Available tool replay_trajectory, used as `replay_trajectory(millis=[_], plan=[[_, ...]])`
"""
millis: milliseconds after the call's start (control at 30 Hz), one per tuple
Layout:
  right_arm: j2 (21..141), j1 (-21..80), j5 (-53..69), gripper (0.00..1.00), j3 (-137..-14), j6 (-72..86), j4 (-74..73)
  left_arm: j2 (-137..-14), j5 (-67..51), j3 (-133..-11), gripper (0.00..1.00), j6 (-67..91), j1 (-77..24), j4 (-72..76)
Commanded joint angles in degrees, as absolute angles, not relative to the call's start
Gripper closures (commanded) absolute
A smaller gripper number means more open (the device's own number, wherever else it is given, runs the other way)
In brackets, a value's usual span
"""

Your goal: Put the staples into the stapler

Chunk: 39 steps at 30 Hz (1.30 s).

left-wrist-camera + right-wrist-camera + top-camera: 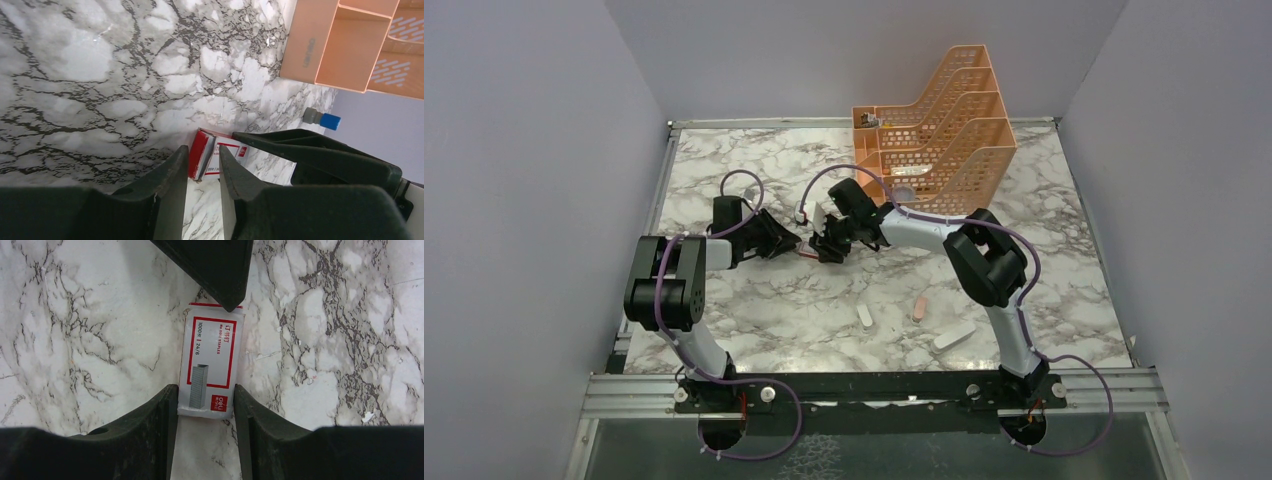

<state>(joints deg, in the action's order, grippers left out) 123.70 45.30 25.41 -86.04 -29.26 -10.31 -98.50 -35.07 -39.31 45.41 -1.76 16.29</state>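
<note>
The staple box (212, 360) is found on the marble table (90, 315), its staples unseen inside. Its 6 o'clock end is clamped by the right gripper (205, 391), presumably as an anchor. The 12 o'clock end is met by the left gripper (201, 150); its grip cannot be told.

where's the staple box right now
Right wrist view: the staple box lies on the table, flanked by the right claw, the left claw at its far end.
</note>
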Motion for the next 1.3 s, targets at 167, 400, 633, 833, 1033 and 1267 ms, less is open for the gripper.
replay_trajectory(millis=[167, 400, 633, 833, 1033, 1267], plan=[[125.5, 45.12, 27.77, 0.53, -86.13, -29.88, -11.0, -99.61, -38.45, -38.46, 0.72, 44.7, -3.25, 18.9], [125.42, 45.14, 27.77, 0.53, -85.76, -29.75, -10.46, -100.46, -38.94, -38.45, 0.75, 44.42, -3.93, 18.9], [125.58, 45.11, 28.93, 0.52, -85.44, -29.25, -8.85, -100.73, -41.01, -38.59, 0.76, 43.78, -4.55, 18.94], [125.93, 45.11, 29.71, 0.5, -85.14, -28.28, -6.5, -102.16, -42.21, -39.05, 0.76, 43.42, -5.1, 18.98], [124.05, 45.11, 25.13, 0.44, -84.54, -26.19, -6.96, -101.94, -41.83, -39.84, 0.76, 43.26, -5.1, 18.91], [114.01, 43.38, 18.18, 0.24, -79.58, -15.69, -2.59, -100.37, -38.76, -39.94, 0.73, 41.98, -5.09, 16.52]])
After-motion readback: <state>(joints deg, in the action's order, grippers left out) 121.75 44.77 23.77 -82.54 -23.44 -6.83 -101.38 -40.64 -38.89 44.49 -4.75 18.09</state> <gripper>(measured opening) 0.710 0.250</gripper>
